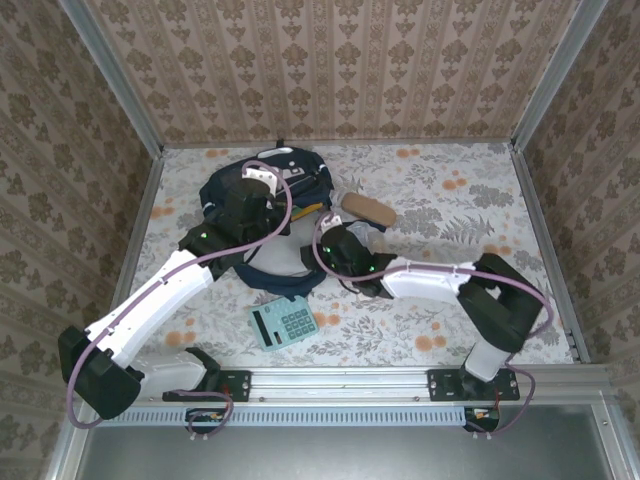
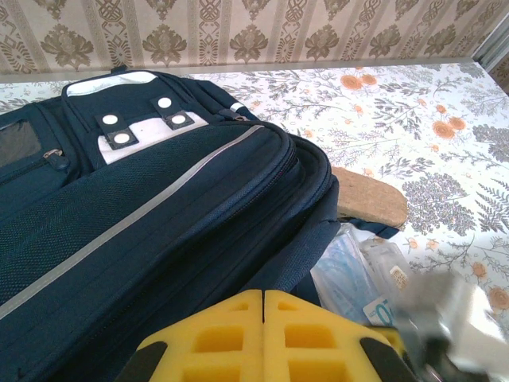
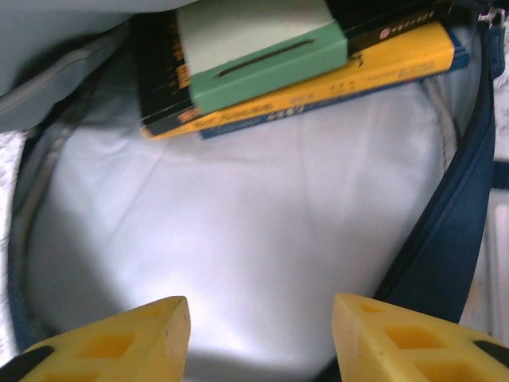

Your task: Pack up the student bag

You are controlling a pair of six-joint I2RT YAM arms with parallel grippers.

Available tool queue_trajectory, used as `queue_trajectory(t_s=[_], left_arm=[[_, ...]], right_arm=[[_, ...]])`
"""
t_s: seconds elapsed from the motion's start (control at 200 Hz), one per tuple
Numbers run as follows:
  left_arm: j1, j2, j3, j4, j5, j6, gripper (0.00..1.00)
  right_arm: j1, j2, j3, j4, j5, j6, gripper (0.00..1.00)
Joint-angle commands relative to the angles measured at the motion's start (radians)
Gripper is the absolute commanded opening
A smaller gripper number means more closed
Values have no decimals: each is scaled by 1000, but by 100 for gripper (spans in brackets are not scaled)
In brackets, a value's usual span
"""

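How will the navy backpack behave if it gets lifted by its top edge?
Probably floppy: the student bag is soft woven fabric and its lining shows creases, so it would likely fold and sag rather than lift flat. It is likely fairly heavy too, with books stacked inside. The coarse weave should grip rather than slip.

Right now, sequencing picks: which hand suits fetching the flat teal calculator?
Probably the right hand: open, empty, nearer the flat teal calculator; the left hand is shut over the navy fabric backpack.
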Motion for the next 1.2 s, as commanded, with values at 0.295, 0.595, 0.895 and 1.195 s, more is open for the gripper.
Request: queue_trajectory(t_s=[0.295,0.595,0.895,1.195], left_arm=[[12,-40,-22,62,-69,9,0],[30,-57,-30,56,-70,0,0],[36,-57,-32,58,-51,-5,0],[37,-55,-31,62,-42,-8,0]], right_arm=[[400,-55,-90,-192,345,88,61],[629,233,231,-423,528,52,79],[649,351,370,-508,533,41,89],[575,378,353,-561,537,115,91]])
